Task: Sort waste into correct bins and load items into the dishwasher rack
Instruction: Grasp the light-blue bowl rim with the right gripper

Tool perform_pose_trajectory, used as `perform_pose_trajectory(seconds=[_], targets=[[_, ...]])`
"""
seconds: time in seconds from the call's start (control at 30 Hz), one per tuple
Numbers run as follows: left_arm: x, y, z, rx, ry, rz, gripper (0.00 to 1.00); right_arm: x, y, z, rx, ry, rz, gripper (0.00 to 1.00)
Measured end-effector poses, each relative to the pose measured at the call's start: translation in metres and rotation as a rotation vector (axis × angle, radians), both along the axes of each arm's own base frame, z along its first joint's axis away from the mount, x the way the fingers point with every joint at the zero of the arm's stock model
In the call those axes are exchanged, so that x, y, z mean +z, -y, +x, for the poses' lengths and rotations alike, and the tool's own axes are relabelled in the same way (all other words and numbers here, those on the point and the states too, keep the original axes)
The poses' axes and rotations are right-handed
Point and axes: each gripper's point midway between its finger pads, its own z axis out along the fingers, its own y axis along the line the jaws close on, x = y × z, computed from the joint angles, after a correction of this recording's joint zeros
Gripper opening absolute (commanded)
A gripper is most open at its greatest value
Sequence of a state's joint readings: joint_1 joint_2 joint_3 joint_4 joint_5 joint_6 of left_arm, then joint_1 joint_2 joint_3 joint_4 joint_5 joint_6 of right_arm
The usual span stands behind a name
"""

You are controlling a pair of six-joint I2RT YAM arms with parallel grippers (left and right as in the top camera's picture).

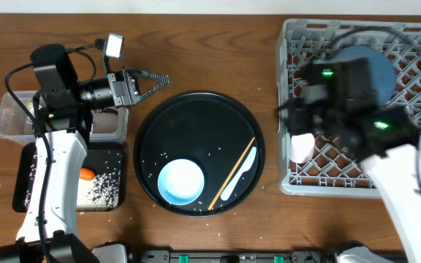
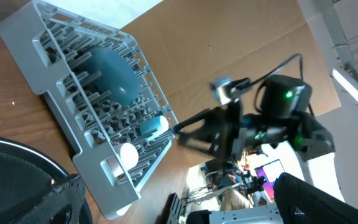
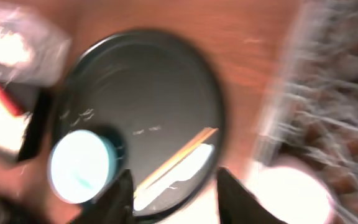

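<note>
Grey plastic rack (image 1: 415, 44) is seen at right, a blue plate (image 1: 375, 66) and pink cup (image 1: 301, 147) inside. The right gripper (image 3: 174, 180) is spread, empty, near its left edge. The left gripper (image 1: 159, 82) is likewise released.

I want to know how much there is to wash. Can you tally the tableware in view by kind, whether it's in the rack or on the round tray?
plate: 1
cups: 2 (pink cup, blue cup)
bowl: 1
knife: 1
chopstick: 1
Total: 6
</note>
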State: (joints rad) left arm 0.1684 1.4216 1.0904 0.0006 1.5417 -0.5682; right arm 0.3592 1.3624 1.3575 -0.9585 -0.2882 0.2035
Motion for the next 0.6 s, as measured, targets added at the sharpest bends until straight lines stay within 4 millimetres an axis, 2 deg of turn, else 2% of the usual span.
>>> perform_pose_trajectory(seconds=[0.13,0.2,0.33,0.47,0.57,0.6], targets=[[0.000,0.000,0.000,0.000,0.000,0.000,0.98,-0.048,-0.068,-0.016,0.185,-0.093,0.031,0.45],[0.000,0.000,0.000,0.000,0.000,0.000,0.98,-0.079,-0.099,-0.029,0.268,-0.151,0.021,0.45],[0.000,0.000,0.000,0.000,0.000,0.000,0.98,-0.129,-0.147,-0.053,0.392,-0.220,-0.015,0.35],[0.000,0.000,0.000,0.000,0.000,0.000,0.98,-0.173,-0.171,-0.075,0.455,-0.274,-0.086,0.32],[0.000,0.000,0.000,0.000,0.000,0.000,0.98,-0.205,-0.176,-0.080,0.459,-0.303,-0.142,0.32],[0.000,0.000,0.000,0.000,0.000,0.000,0.98,-0.213,-0.176,-0.081,0.456,-0.313,-0.156,0.29]])
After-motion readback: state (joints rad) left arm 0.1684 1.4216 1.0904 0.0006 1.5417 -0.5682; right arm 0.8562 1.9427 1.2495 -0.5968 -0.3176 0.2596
